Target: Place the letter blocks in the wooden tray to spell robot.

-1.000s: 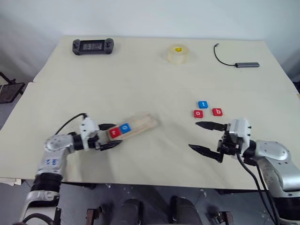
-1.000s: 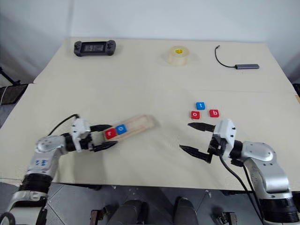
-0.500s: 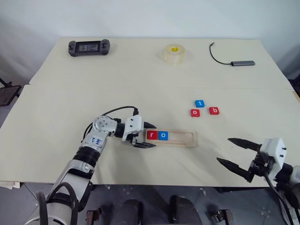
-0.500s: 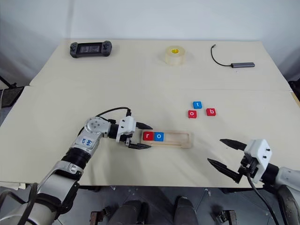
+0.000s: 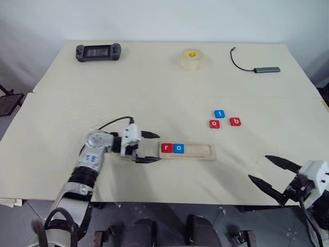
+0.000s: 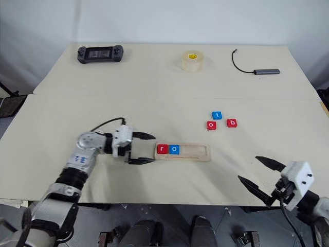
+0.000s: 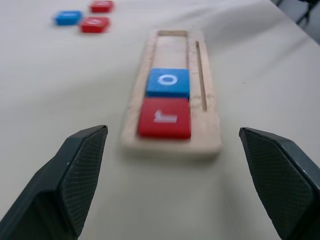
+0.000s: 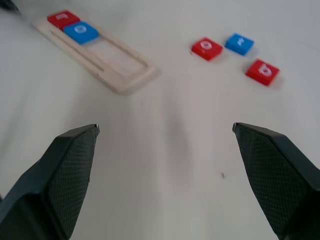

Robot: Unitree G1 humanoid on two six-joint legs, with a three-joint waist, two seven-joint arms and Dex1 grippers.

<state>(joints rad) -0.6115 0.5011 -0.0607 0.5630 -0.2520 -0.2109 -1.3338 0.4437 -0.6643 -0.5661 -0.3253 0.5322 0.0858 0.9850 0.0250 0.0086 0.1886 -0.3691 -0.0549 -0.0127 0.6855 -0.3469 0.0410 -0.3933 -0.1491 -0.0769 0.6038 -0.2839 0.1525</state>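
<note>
The wooden tray [image 5: 198, 151] lies level on the table near the middle. A red "r" block [image 5: 166, 148] and a blue "o" block [image 5: 178, 148] fill its left end; the rest is bare. My left gripper [image 5: 158, 147] is open just off that left end, one finger to each side, touching nothing. Three loose blocks sit behind and to the right of the tray: blue "t" [image 5: 219, 113], red "o" [image 5: 215, 123] and red "b" [image 5: 235, 122]. My right gripper [image 5: 258, 168] hangs open and empty at the table's front right.
At the back of the table are a black game controller [image 5: 98, 51], a tape roll [image 5: 192, 59] and a black cable with a grey hub [image 5: 267, 69]. The table's front edge runs just under my right gripper.
The tray went from tilted at the left to level near the middle. My left gripper has since drawn back off its end. My right gripper withdrew to the right and toward the front edge.
</note>
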